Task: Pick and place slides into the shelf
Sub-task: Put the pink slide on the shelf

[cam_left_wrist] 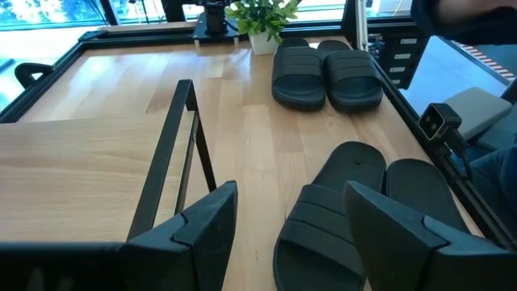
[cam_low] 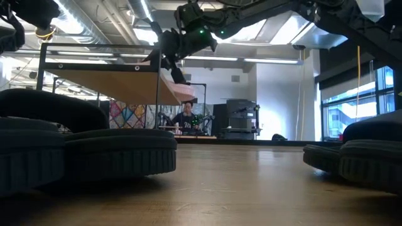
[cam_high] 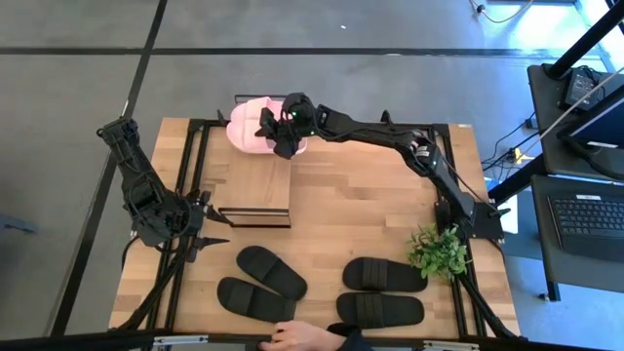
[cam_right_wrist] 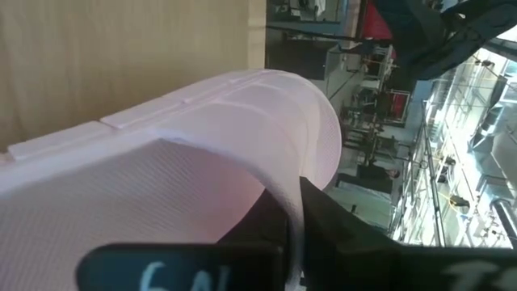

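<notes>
Reaching to the surface's 12 o'clock edge, the right gripper pinches the strap of a light pink slip-on slide, its fingers closed on it. The small light-wood shelf on a black frame stands just below. Two matte black slide pairs lie toward 6 o'clock, beside a green potted plant. The left gripper waits at 9 o'clock, fingers spread, empty. A person's hand rests at 6 o'clock.

Pink slides: pair at the counter's far edge, one strap clamped in the right tool. Two black pairs: flat along the near edge. Shelf: upright, left of centre.
</notes>
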Robot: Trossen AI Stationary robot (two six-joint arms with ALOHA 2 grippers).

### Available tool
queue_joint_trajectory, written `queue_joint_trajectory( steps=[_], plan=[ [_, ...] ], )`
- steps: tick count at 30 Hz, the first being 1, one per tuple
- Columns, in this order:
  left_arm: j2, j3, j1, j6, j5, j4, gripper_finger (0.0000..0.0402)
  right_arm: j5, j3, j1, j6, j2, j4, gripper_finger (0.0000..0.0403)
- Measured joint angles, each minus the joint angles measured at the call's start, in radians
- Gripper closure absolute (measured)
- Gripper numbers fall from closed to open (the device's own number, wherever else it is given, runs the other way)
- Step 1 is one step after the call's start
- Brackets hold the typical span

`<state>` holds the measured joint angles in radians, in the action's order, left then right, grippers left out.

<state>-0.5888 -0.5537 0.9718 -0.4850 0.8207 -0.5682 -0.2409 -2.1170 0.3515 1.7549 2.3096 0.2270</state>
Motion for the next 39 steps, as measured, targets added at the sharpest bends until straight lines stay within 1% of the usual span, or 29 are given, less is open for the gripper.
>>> queue_joint_trajectory(
  steps=[6, 10, 13, 22, 26, 30, 39],
  plan=[
    [0.000, 0.000, 0.000, 0.000, 0.000, 0.000, 0.0185, 0.000, 0.000, 0.000, -0.010, 0.000, 0.002, 0.0386],
    [0.000, 0.000, 0.000, 0.000, 0.000, 0.000, 0.0185, 0.000, 0.003, 0.001, -0.144, 0.006, -0.058, 0.0376],
    [0.000, 0.000, 0.000, 0.000, 0.000, 0.000, 0.0185, 0.003, 0.005, -0.001, -0.179, 0.008, -0.098, 0.0364],
    [0.000, 0.000, 0.000, 0.000, 0.000, 0.000, 0.0185, 0.001, 0.005, -0.004, -0.081, 0.008, -0.082, 0.0340],
    [0.000, 0.000, 0.000, 0.000, 0.000, 0.000, 0.0185, 0.001, 0.005, -0.017, -0.068, 0.007, -0.096, 0.0325],
    [0.000, 0.000, 0.000, 0.000, 0.000, 0.000, 0.0185, 0.002, 0.005, -0.031, -0.012, 0.007, -0.102, 0.0308],
    [0.000, 0.000, 0.000, 0.000, 0.000, 0.000, 0.0185, 0.002, 0.005, -0.031, -0.065, 0.007, -0.109, 0.0280]
  ],
)
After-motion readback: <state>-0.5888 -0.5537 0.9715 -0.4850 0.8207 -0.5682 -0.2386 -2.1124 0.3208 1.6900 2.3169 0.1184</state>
